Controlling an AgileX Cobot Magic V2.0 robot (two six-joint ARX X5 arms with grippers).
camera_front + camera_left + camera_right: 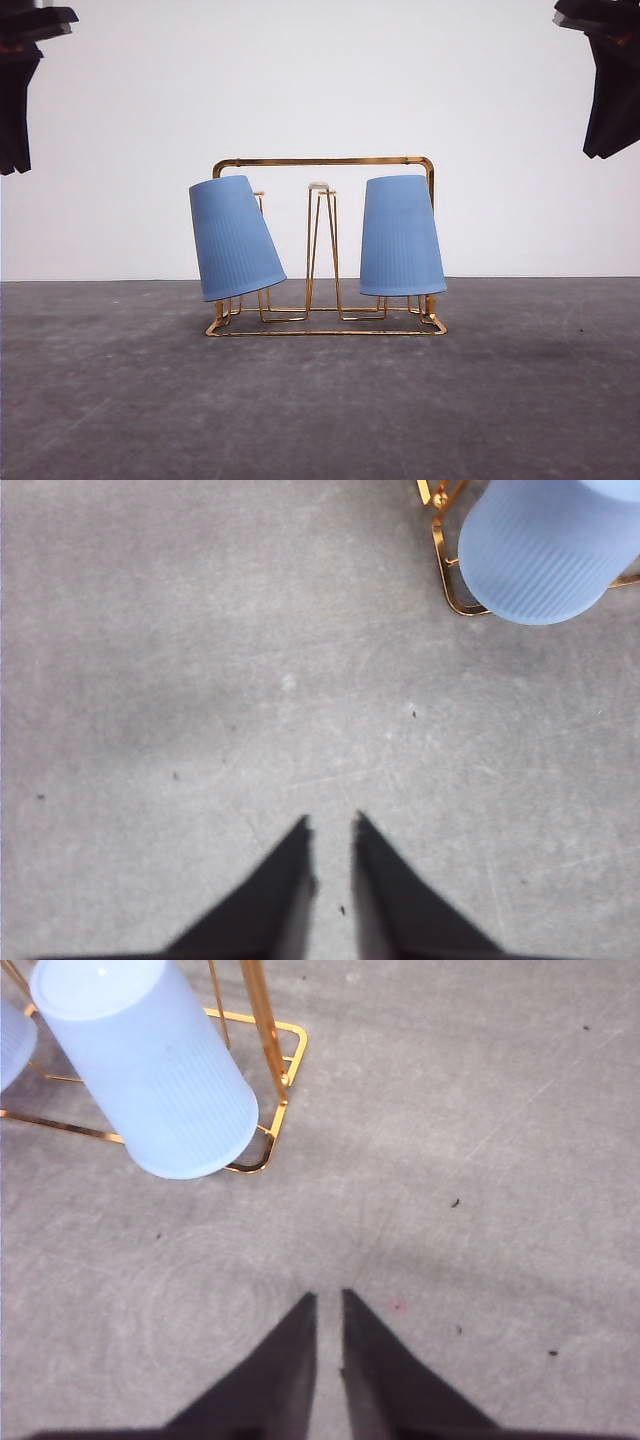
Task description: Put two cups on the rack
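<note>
Two light blue ribbed cups hang mouth-down on the gold wire rack (pixel 322 161) in the middle of the table. The left cup (pixel 235 238) tilts outward on the left prongs, and the right cup (pixel 401 236) sits nearly upright on the right prongs. The middle white-tipped prongs (pixel 319 186) are bare. My left gripper (pixel 14 160) hangs high at the left, well away from the rack, and my right gripper (pixel 603 150) hangs high at the right. The left wrist view has the left gripper (pixel 331 825) shut and empty over bare table, with the left cup (pixel 545 550) beyond it. The right gripper (pixel 329 1298) is likewise shut and empty, apart from the right cup (pixel 150 1065).
The rack stands on a grey matte table (pixel 320 400) with a white wall (pixel 320 80) behind it. Bare table surface spreads in front of the rack and to both sides. The rack's base corner (pixel 285 1035) lies beside the right cup.
</note>
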